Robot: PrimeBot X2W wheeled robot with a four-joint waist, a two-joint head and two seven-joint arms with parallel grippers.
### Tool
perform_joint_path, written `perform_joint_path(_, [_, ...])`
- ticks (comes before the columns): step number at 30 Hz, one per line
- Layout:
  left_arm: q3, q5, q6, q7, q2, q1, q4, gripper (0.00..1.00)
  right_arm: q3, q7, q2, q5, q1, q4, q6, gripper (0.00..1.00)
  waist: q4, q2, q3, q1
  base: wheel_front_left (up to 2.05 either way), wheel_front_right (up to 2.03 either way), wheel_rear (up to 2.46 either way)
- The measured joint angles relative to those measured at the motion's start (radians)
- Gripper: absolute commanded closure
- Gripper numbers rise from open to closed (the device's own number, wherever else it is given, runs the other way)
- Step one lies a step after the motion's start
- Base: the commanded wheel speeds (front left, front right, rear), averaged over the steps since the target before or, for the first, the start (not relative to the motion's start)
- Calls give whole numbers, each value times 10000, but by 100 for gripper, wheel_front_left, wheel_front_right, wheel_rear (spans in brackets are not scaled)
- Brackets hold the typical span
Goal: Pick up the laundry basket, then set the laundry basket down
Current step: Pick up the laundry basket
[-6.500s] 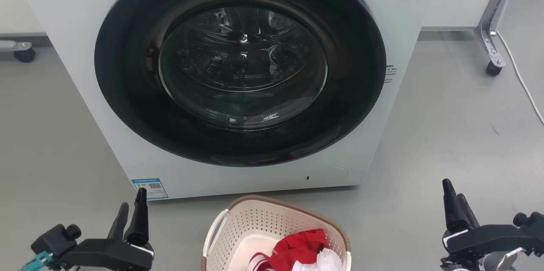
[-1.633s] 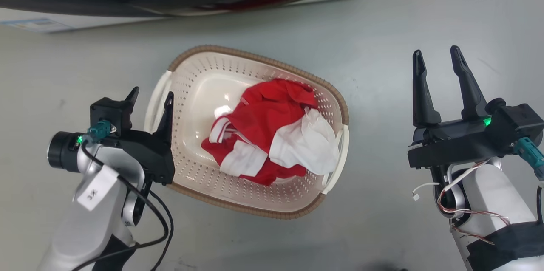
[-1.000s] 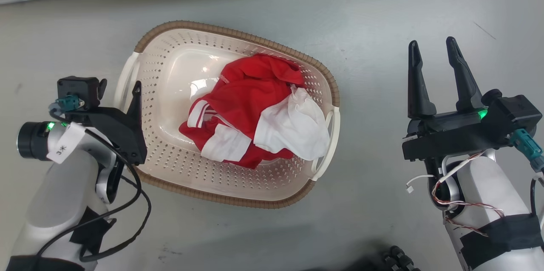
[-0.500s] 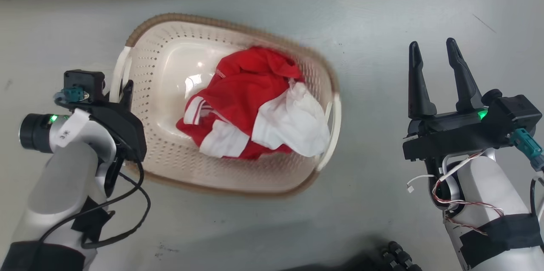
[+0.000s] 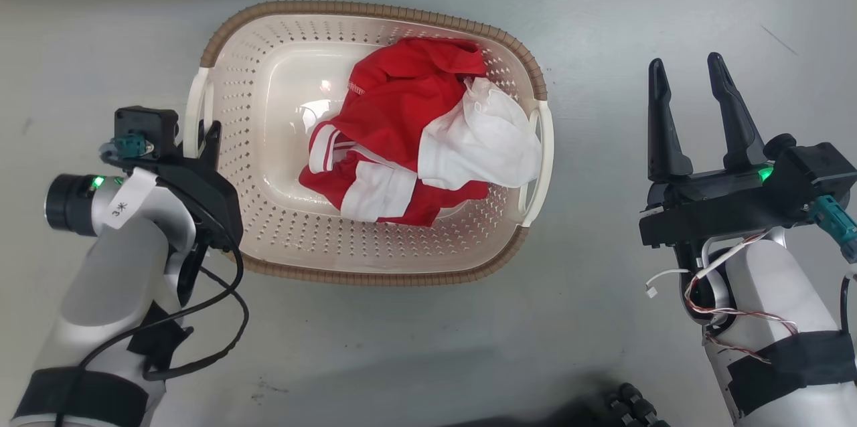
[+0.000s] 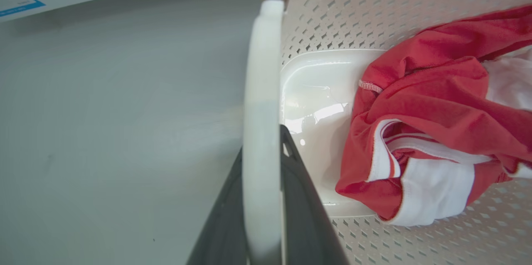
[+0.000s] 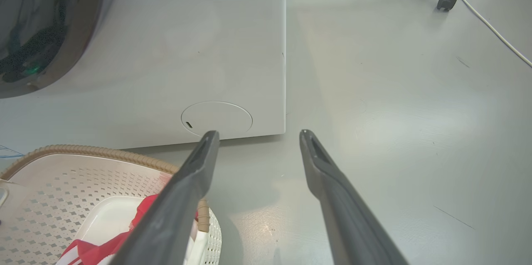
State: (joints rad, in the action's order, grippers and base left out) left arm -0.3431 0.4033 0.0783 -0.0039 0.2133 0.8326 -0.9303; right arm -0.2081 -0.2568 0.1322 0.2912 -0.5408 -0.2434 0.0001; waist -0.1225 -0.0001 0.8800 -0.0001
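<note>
A: From the head, how are the arms set?
B: The left gripper point(image 5: 201, 138) reaches in, clamped on the left handle point(image 5: 191, 106) of the laundry basket point(image 5: 375, 253), which sits just to its right over the grey floor point(image 5: 402, 360). Lifted or resting, I can't tell. The right gripper point(image 5: 685, 64) points forward, fingers apart, well right of the basket. A tag point(image 5: 126, 199) on the left forearm point(image 5: 114, 280) reads "3" plus a star-like mark.
A: Left wrist?
B: Both fingers point(image 6: 305, 215) pinch the white handle, and red-and-white clothes point(image 6: 436, 132) lie beyond, rightward. A blue label point(image 6: 16, 1), upper left, is too small to read.
A: Right wrist?
B: Spread fingers over bare floor. The washer point(image 7: 166, 49) stands ahead-left, with a caster point(image 7: 447, 1) and a white cable point(image 7: 498, 34) far ahead-right.
</note>
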Motion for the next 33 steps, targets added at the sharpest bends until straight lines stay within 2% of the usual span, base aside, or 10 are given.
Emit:
perform_joint_path(13, [704, 897, -35, -268, -765, -460, -1198, 100, 222, 2, -2, -50, 7, -213, 84, 0, 340, 0, -440, 0, 0, 0, 0])
perform_joint_path(24, [859, 1066, 12, -339, -943, -656, -1724, 100, 230, 2, -19, -211, 4, -221, 178, 0, 576, 0, -632, 1, 0, 0, 0])
perform_joint_path(25, [857, 1066, 12, -343, -943, -653, -1751, 62, 240, 2, -19, -224, 4, -222, 178, 0, 585, 0, -640, 1, 0, 0, 0])
perform_joint_path(26, [859, 1066, 13, -343, -945, -642, -1783, 0, 251, 2, -19, -261, 4, -226, 180, 0, 592, 0, -647, 2, 0, 0, 0])
perform_joint_path(33, [899, 1139, 86, -546, -947, -555, -1919, 0, 324, 2, -19, -288, 6, -341, 213, 0, 635, 0, -714, 2, 0, 0, 0])
